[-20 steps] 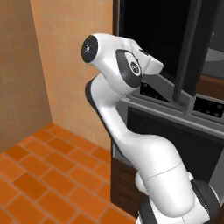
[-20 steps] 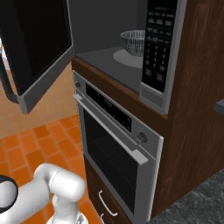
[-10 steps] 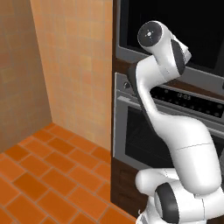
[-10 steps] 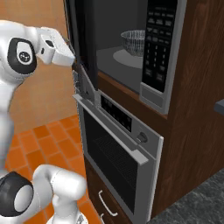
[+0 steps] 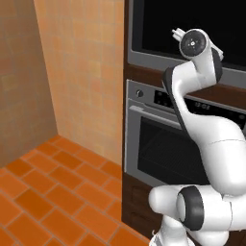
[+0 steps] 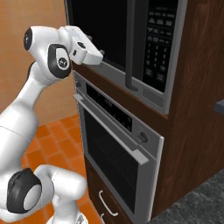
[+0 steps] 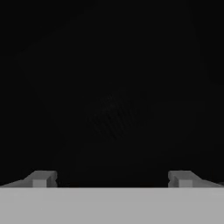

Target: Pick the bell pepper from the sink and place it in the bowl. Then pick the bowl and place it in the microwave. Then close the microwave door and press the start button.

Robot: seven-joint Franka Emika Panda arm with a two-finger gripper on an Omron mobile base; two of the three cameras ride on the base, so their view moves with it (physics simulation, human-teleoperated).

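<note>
Swung shut since a second back, the black glass microwave door (image 6: 109, 33) in its grey frame, with the jaws (image 7: 112, 177) spread apart against it, bowl and pepper presumably inside the dark built-in microwave (image 6: 131, 48); left only the start button.

Microwave door (image 6: 105, 35) shut flat — cavity, turntable and whatever sits inside hidden behind black glass. Only a faint smudge of texture through the glass in the hand view, too dim to name. Gripper (image 7: 112, 178) fingertips (image 7: 41, 178) cut off low at the band. Keypad labels on the microwave (image 6: 159, 43) too small to read.
</note>
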